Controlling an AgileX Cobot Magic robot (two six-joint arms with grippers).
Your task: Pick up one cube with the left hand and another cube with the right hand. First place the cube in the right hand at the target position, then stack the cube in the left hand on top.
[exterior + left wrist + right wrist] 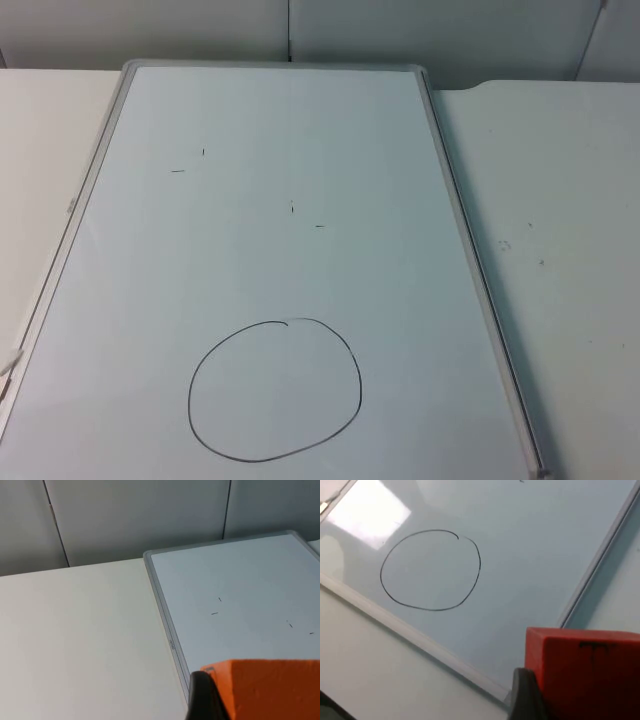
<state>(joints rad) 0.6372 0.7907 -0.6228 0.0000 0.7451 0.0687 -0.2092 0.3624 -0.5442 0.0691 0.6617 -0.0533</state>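
Both cubes are held: orange cube [272,690] gripped by the left gripper [235,702], red cube [585,675] clamped in the right gripper [560,700]. Red should be lowered flat, centred in the drawn circle [275,390] at the whiteboard's [300,130] 6 o'clock end; orange is kept clear.

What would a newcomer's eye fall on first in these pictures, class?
Probably the black circle drawn on the whiteboard, near the board's front edge with nothing inside it. Next, two bright cubes held above the table: an orange cube in the left hand and a red cube in the right hand.
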